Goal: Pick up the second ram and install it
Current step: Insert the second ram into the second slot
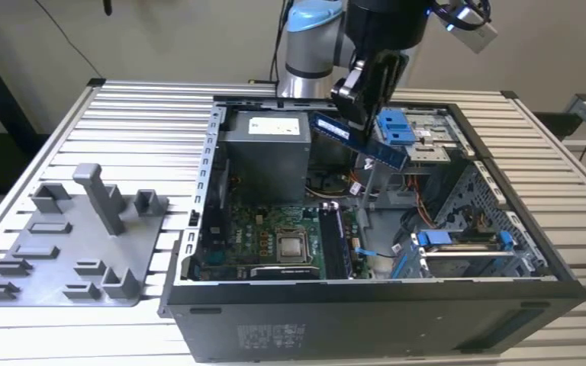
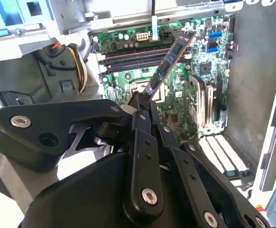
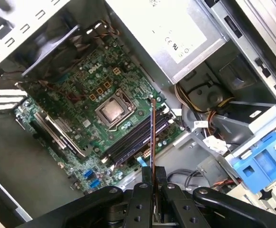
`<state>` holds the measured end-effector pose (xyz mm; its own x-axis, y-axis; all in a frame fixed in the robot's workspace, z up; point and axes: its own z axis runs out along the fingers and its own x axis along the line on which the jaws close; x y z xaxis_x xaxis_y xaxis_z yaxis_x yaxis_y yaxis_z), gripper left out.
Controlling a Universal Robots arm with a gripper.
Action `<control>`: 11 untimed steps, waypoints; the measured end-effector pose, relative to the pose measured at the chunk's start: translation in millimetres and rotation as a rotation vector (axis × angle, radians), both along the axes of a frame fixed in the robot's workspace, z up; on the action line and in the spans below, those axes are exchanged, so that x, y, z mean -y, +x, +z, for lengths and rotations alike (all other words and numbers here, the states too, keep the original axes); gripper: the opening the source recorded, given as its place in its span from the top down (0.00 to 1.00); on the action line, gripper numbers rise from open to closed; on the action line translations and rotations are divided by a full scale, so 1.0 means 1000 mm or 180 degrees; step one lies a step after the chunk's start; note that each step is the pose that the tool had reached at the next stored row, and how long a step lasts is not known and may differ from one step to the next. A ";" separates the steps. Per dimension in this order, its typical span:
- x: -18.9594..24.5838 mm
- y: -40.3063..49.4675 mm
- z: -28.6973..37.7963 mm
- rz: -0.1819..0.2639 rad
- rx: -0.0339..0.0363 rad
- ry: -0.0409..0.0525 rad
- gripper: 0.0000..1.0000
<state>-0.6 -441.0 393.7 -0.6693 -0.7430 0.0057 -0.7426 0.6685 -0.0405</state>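
My gripper point(image 1: 357, 114) is shut on the second ram point(image 1: 359, 141), a slim dark stick with a bluish label, held tilted in the air above the open computer case point(image 1: 375, 305). In the second wrist view the ram point(image 2: 168, 59) sticks out from the gripper point(image 2: 142, 100) toward the green motherboard point(image 2: 180, 90). The first wrist view shows the ram point(image 3: 152, 137) edge-on, clamped in the gripper point(image 3: 153, 176), hanging over the long black memory slots point(image 3: 135, 140) beside the processor point(image 3: 114, 110). The stick is apart from the slots point(image 1: 336, 242).
A grey power supply point(image 1: 268, 145) stands at the back of the case, beside blue drive brackets point(image 1: 395, 126) and loose cables point(image 3: 204, 102). On the slatted table at the exterior view's left lies a grey plastic tray point(image 1: 69, 255) with upright blocks.
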 end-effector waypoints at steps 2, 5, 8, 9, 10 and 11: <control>0.0000 0.0000 -0.0003 -0.0096 0.0000 0.0000 0.86; 0.0000 0.0000 -0.0008 -0.0238 0.0000 0.0000 0.86; 0.0000 0.0000 -0.0012 -0.0379 0.0000 0.0000 0.86; 0.0000 0.0000 -0.0013 -0.0427 0.0000 0.0000 0.86; 0.0000 0.0000 -0.0015 -0.0473 0.0000 0.0000 0.86; 0.0001 0.0000 -0.0016 -0.0520 0.0000 -0.0001 0.86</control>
<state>-0.6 -441.1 392.1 -0.7813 -0.6242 0.0058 -0.6239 0.7805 -0.0406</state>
